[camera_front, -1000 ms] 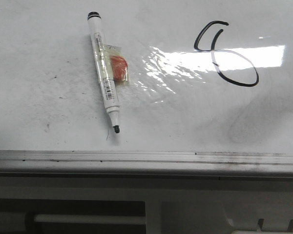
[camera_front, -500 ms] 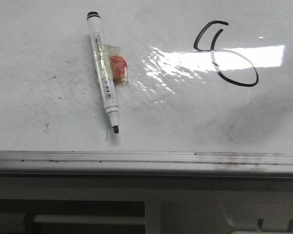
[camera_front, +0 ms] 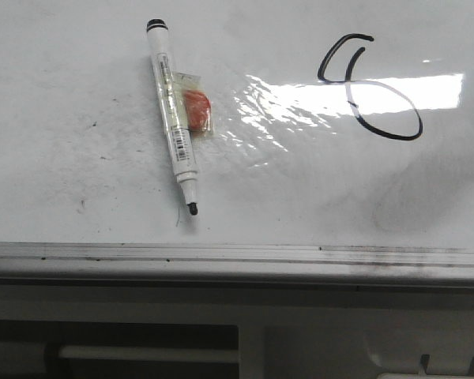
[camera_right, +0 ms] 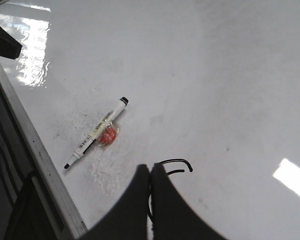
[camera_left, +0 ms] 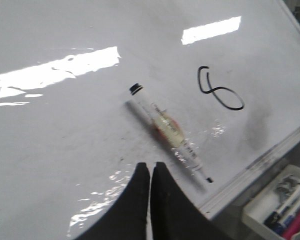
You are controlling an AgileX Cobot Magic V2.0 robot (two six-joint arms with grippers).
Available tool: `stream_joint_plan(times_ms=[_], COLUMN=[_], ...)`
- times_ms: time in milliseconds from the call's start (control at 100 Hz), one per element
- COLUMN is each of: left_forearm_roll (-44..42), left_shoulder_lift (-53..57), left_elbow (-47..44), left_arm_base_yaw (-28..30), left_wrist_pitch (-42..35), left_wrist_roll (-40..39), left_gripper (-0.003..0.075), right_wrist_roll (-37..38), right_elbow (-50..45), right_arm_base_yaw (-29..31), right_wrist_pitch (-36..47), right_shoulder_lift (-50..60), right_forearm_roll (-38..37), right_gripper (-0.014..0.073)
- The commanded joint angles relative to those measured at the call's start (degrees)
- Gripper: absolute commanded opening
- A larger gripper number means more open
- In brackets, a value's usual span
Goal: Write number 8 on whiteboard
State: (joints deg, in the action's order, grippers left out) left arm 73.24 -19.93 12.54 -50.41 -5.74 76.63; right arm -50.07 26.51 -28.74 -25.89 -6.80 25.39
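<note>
The whiteboard (camera_front: 79, 87) lies flat before the robot, glossy white with grey smudges, small dark specks and a grey metal rail (camera_front: 221, 254) along its near edge. The number 8 (camera_front: 370, 87) is drawn in thin black line on the right part of the board, far from the rail: two slanted, lopsided loops, the upper one left unclosed, with a bright reflection crossing the figure. It also shows in the left wrist view (camera_left: 219, 89), and in the right wrist view (camera_right: 176, 166) only its upper strokes clear the gripper. A white marker (camera_front: 174, 118) with a black end cap lies uncapped on the left part of the board, well apart from the figure, its dark tip pointing toward the rail and its cap end away from it. An orange piece in a clear wrapper (camera_front: 194, 109) sits against the marker's barrel on the side facing the figure. The left gripper (camera_left: 150, 172) hangs above the board near the marker's tip, its two dark fingers pressed together with nothing between them. The right gripper (camera_right: 150, 175) hangs over the figure, fingers likewise closed and empty. A tray of markers (camera_left: 285, 205) sits beyond the board's edge in the left wrist view.
</note>
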Motion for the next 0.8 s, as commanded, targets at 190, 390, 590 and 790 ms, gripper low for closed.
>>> stream_joint_plan(times_ms=[190, 390, 590, 790], left_forearm_roll=[-47.71, -59.21, -59.53, -59.65], left_shoulder_lift=[9.25, 15.86, 17.74, 18.01], left_elbow=[-8.31, -13.56, -14.44, -14.44], left_arm_base_yaw=[18.11, 31.26, 36.35, 36.38], left_wrist_pitch=[1.02, 5.34, 15.78, 20.38], left_wrist_roll=[-48.94, -60.64, -61.08, -61.08], left_gripper=[-0.0020, -0.0020, -0.0020, -0.0020], right_wrist_roll=[0.14, 0.14, 0.14, 0.14], right_elbow=[1.33, 1.33, 1.33, 1.33], right_arm_base_yaw=[0.28, 0.28, 0.28, 0.28], right_wrist_pitch=[4.56, 4.56, 4.56, 4.56], right_shoulder_lift=[-0.69, -0.69, -0.69, -0.69], right_forearm_roll=[0.51, 0.51, 0.51, 0.51], right_gripper=[-0.0064, -0.0064, -0.0064, -0.0064])
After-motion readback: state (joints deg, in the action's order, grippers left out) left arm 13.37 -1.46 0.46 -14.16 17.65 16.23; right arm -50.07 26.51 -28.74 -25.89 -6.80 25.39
